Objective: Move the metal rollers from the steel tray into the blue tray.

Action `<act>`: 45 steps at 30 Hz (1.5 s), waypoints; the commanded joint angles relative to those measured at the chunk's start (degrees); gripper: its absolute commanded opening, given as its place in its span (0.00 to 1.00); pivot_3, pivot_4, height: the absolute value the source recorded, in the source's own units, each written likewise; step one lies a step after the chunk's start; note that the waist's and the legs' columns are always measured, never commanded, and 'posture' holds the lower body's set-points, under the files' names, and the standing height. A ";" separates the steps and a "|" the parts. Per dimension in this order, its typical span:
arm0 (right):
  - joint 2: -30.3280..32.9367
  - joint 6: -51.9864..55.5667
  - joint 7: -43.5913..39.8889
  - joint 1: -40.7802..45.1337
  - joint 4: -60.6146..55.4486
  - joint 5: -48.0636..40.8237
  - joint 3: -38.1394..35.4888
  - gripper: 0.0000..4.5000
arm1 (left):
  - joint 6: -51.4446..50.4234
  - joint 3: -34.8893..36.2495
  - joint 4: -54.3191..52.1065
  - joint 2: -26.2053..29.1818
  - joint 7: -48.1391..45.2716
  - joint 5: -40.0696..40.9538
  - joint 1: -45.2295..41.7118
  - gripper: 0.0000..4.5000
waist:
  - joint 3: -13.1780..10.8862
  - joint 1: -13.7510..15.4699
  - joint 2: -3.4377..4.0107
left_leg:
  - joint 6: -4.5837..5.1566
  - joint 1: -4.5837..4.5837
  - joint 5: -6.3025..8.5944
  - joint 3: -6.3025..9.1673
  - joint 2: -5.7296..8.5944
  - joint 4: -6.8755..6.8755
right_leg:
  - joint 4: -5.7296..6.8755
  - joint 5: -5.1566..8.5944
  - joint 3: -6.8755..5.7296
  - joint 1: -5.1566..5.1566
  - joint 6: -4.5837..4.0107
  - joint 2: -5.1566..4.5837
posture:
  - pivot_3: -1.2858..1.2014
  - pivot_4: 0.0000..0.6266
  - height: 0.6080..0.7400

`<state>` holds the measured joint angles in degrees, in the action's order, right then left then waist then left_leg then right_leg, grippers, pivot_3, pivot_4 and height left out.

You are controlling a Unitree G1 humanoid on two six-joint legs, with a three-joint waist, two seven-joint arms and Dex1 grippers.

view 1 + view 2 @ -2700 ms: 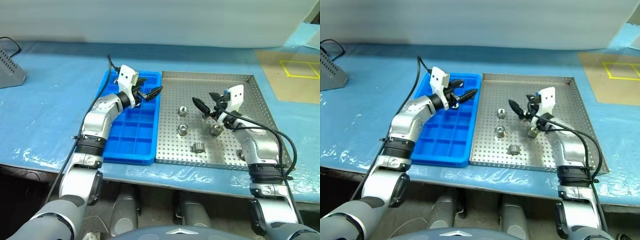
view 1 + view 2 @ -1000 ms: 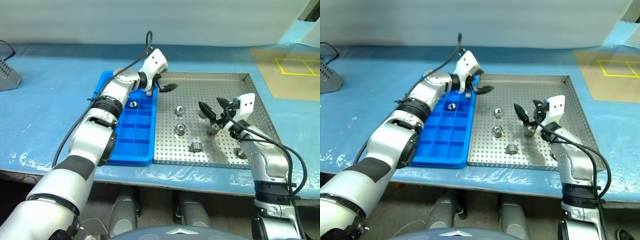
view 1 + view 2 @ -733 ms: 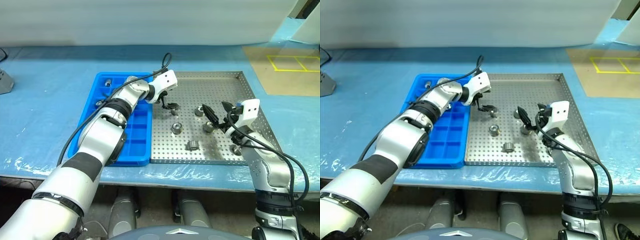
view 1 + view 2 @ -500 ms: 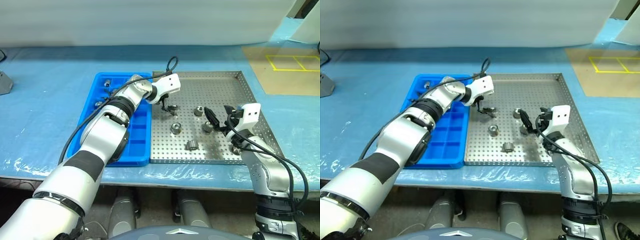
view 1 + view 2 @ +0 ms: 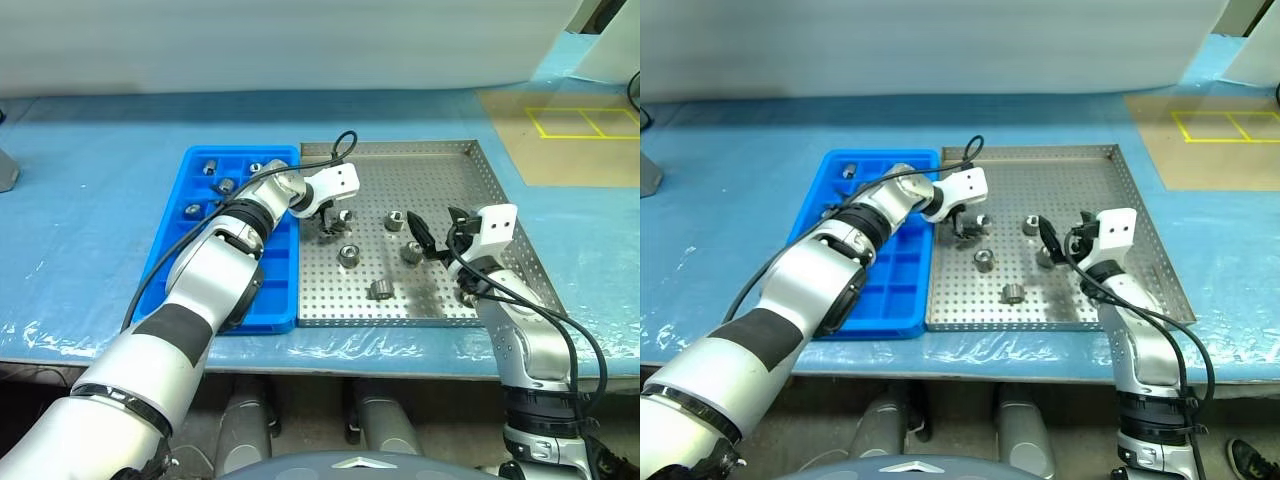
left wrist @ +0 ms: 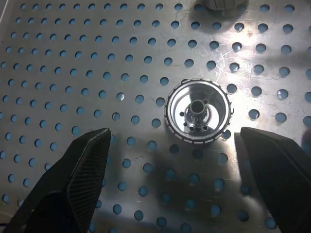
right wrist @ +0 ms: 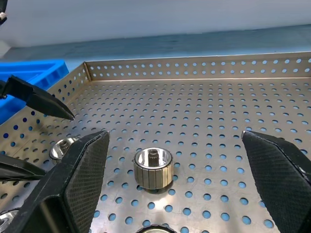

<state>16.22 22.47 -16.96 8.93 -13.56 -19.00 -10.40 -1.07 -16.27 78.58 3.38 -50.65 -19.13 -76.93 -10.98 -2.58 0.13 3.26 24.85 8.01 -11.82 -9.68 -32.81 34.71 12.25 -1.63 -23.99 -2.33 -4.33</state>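
The steel tray (image 5: 440, 170) lies right of the blue tray (image 5: 282, 300). Several metal rollers stand on its perforated floor, among them one (image 5: 349, 255) mid-tray and one (image 5: 380, 290) near the front. My left gripper (image 5: 331, 224) hangs open, pointing down over a roller (image 6: 198, 114) at the tray's left side; its fingers (image 6: 73, 184) stand either side of the roller, clear of it. My right gripper (image 5: 432, 235) is open and level, empty, facing a roller (image 7: 153, 167). Several rollers (image 5: 225, 185) lie in the blue tray's far compartments.
Both trays sit on a blue-covered table (image 5: 90, 250). A brown patch with yellow tape (image 5: 575, 125) lies at the far right. One more roller (image 5: 470, 295) rests by the steel tray's front right, beside my right forearm.
My left gripper has crossed from the blue tray's edge into the steel tray and sunk over a roller, staying open. My right gripper has moved a little, at the same height. The camera has shifted.
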 commanded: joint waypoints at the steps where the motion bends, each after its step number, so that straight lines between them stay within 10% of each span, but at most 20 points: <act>1: -0.11 -1.77 0.72 -0.42 -0.82 1.09 0.12 0.99 | -0.74 1.23 -0.38 -0.97 -0.18 0.49 0.08 1.00 | 0.00 0.02 0.00 | 0.01 0.01 0.00 0.00 0.00 -0.01 | -0.01 0.00 0.00 0.00 0.00 0.00 | 0.29 0.24 1.00; 15: -0.85 -2.51 1.70 -1.58 -1.16 3.15 0.79 0.99 | -1.39 0.52 -0.07 -1.53 4.34 -2.09 2.03 1.00 | 0.00 -1.49 0.00 | 0.06 -0.05 0.16 0.02 0.04 -0.23 | -0.03 0.01 0.00 0.19 0.01 -0.04 | 0.28 0.24 1.00; 28: -0.70 -3.69 2.16 0.05 1.68 4.96 1.08 1.00 | -0.33 0.88 -0.31 -0.50 5.41 -2.51 2.87 0.39 | -0.01 -2.90 -0.02 | 0.09 -0.66 0.20 0.05 0.05 -0.15 | -0.78 0.28 -0.02 1.00 0.49 -0.05 | 0.29 0.24 1.00; 45: -1.40 -4.89 -0.22 3.89 6.00 4.74 3.27 1.00 | 3.68 18.19 -8.73 7.62 -1.47 15.13 -0.37 0.38 | -0.01 -2.36 0.01 | 0.56 0.35 0.24 0.06 0.28 0.14 | -1.00 -0.45 -0.22 -0.09 0.00 -0.33 | 0.35 0.24 1.00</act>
<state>15.07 19.17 -16.49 11.76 -6.92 -13.93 -7.50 1.72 0.73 73.28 10.11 -48.93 -6.32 -76.81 -11.00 -4.93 0.13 3.86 25.27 8.27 -11.78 -9.40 -32.66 33.77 11.80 -1.84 -24.18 -2.34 -4.66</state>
